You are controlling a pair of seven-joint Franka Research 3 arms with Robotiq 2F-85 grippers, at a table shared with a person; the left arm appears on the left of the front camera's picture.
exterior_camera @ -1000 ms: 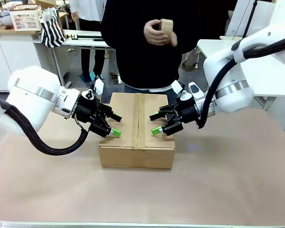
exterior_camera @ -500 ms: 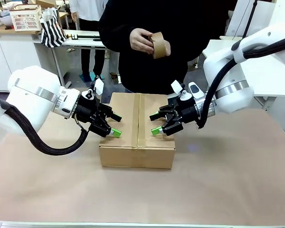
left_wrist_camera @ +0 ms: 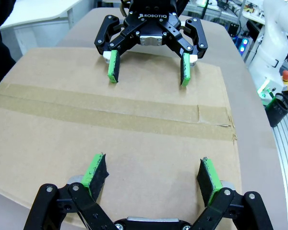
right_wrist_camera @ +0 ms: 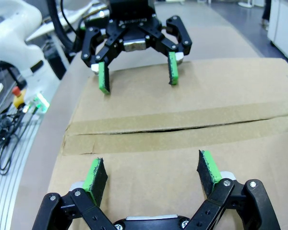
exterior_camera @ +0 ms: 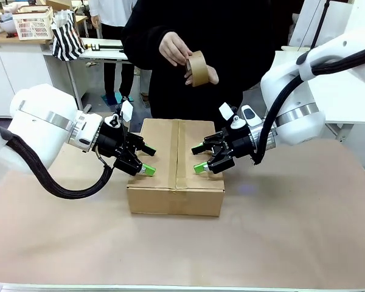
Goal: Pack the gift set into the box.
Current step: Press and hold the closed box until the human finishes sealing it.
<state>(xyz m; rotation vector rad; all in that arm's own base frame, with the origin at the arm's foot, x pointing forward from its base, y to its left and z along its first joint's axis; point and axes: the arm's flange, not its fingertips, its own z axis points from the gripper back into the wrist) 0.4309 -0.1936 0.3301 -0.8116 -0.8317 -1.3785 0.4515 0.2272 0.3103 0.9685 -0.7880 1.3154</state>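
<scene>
Tape [exterior_camera: 199, 68], now lower in the person's hands, seems about to seal the box [exterior_camera: 159, 201], closed on the desk [exterior_camera: 280, 225], while left gripper [exterior_camera: 149, 160] and right gripper [exterior_camera: 198, 158], fingers spread, empty, steady its flaps.

So the table in front of me [exterior_camera: 170, 255] has a plain tan top, kinda pinkish in my front view, with a pale strip [exterior_camera: 188, 288] along my side. Sitting on it, toward the far edge and about mid-width, is one brown box [exterior_camera: 175, 204], flat on its base, top flaps folded down, tape [exterior_camera: 177, 152] running along the middle seam.
</scene>
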